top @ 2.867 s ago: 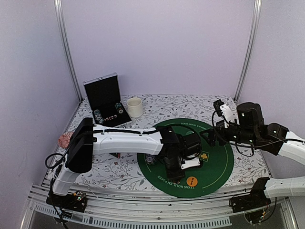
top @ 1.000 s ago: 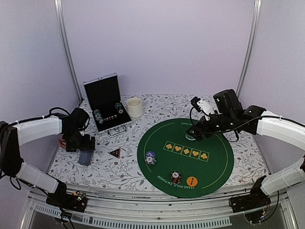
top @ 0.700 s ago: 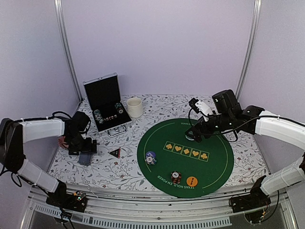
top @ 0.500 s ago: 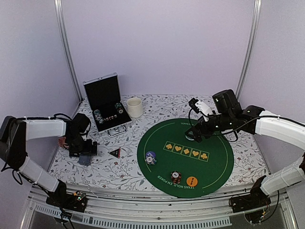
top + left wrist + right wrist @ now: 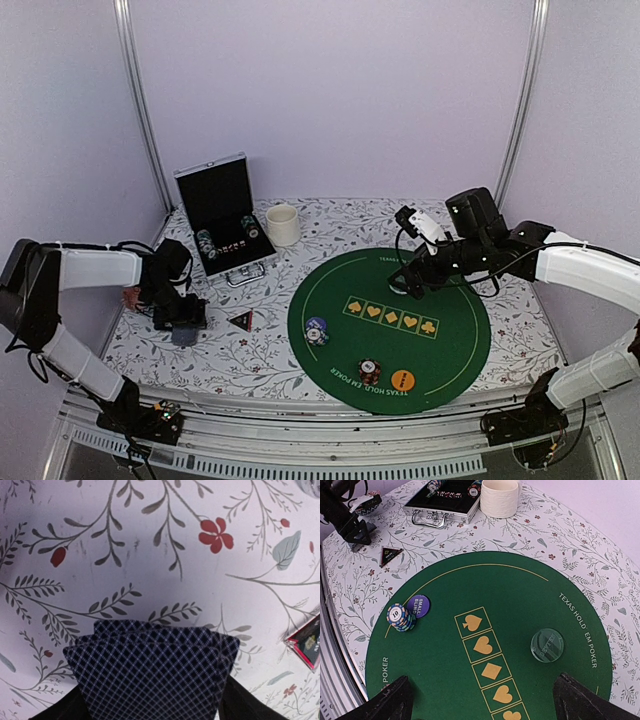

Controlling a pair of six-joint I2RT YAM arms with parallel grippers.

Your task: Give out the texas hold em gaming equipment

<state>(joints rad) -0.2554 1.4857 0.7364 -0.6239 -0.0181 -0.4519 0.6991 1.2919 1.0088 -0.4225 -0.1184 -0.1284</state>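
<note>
A fanned bunch of playing cards (image 5: 152, 672) with grey-blue backs sits between my left gripper's dark fingers (image 5: 250, 706). That left gripper (image 5: 182, 322) is low over the floral cloth at the left, next to the black-red triangular token (image 5: 240, 320). On the green mat (image 5: 450, 345) stand a blue-white chip stack (image 5: 317, 330), a dark red stack (image 5: 369, 371) and an orange disc (image 5: 403, 380). My right gripper (image 5: 408, 282) hovers open and empty over the mat's far side, above a clear round disc (image 5: 547, 645). The right wrist view shows the blue-white stack (image 5: 400, 616) beside a purple disc (image 5: 418, 605).
An open silver-edged black case (image 5: 222, 215) with chips inside it and a cream mug (image 5: 282, 225) stand at the back left. A reddish object (image 5: 132, 295) lies at the table's left edge behind my left arm. Metal posts rise at both back corners.
My left arm left the mat for the left side and now holds cards, drifting slightly right toward the triangular token. My right gripper came down over the mat's far side and has held still since.
</note>
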